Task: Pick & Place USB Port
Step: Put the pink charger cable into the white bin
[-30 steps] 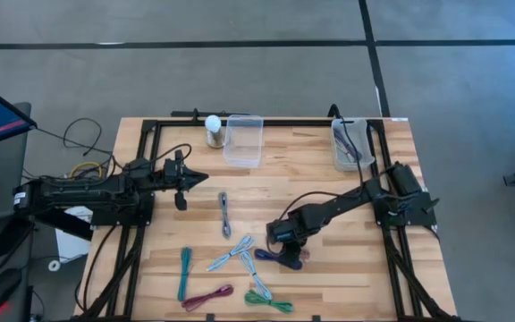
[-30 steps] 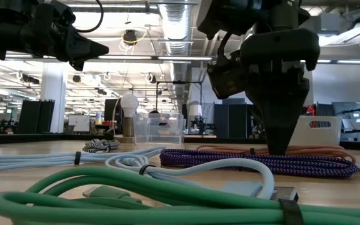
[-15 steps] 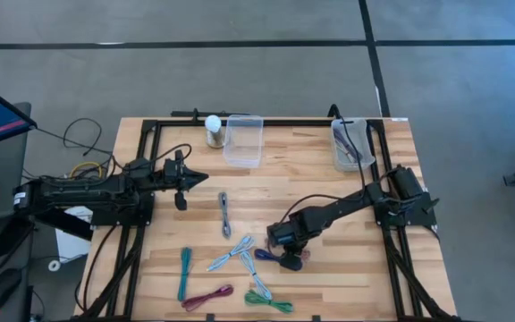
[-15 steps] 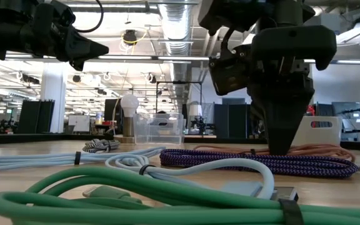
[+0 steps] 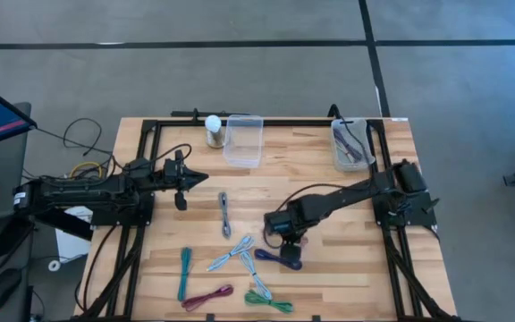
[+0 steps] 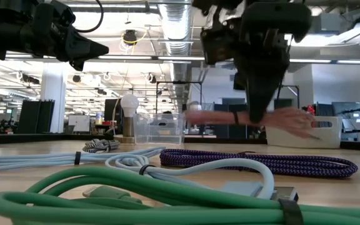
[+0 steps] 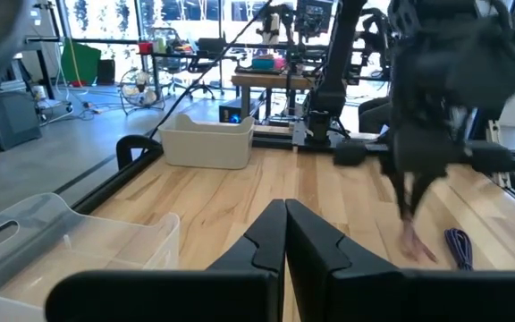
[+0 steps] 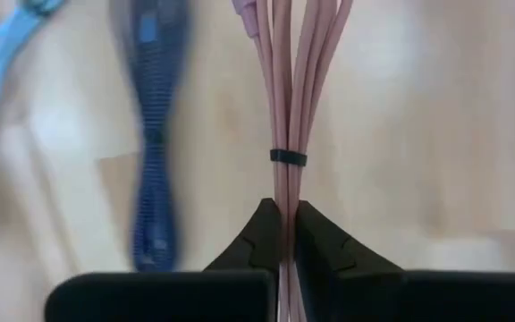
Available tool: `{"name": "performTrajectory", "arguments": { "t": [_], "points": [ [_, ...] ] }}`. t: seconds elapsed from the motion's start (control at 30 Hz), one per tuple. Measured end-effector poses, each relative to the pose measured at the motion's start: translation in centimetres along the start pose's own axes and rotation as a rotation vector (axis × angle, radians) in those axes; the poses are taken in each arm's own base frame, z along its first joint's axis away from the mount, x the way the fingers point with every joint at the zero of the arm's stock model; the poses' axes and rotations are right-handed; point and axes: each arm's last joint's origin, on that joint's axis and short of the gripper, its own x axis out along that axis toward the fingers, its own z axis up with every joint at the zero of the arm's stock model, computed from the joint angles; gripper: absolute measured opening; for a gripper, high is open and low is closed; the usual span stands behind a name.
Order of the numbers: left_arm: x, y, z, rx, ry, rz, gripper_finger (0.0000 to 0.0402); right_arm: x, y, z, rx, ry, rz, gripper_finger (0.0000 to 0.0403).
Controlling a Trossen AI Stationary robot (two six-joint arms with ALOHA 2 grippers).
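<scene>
Now, in the high view, the right gripper (image 5: 282, 231) has risen from the purple cable (image 5: 278, 258) at the near centre of the desk (image 5: 329, 179) and shifted slightly toward the far side of the desk. The left gripper (image 5: 197, 179) waits over the left side of the desk, its jaws clenched on nothing.

In the low view, the right gripper (image 6: 258, 115) now hangs clear above the desk surface, where half a second ago its tip stood down among the cables. A blurred pink cable (image 6: 255, 119) trails sideways from the tip, while the purple cable (image 6: 261, 162) remains flat on the wood.

In the left wrist view, the pink cable (image 7: 416, 241) dangles below the right arm, near the purple cable (image 7: 459, 246).

In the right wrist view, the jaws have shut and are grasping the pink cable (image 8: 286, 107), a bundle bound by a black tie (image 8: 288, 157); the purple cable (image 8: 153, 134) lies beside it.

Judgement: the pick appears complete and carrying has begun. The white bin (image 5: 350, 143) at the far right already holds cables and is the probable destination.
</scene>
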Motion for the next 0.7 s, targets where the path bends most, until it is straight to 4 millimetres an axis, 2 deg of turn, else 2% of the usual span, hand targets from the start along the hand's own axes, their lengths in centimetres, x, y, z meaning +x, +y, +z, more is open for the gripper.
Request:
{"name": "performTrajectory", "arguments": {
  "t": [0.33, 0.57, 0.7],
  "points": [
    [0.0, 0.0, 0.0, 0.0, 0.0, 0.0, 0.001, -9.1, -3.2, -1.9, 0.059, -0.218, -0.209, 0.0005],
    [0.0, 0.0, 0.0, 0.0, 0.0, 0.0, 0.001, -15.1, -5.8, -5.2, 0.157, -0.33, -0.347, 0.0005],
    [0.0, 0.0, 0.0, 0.0, 0.0, 0.0, 0.001, -17.5, -7.4, -7.5, 0.222, -0.348, -0.434, 0.0005]
  ]
}}
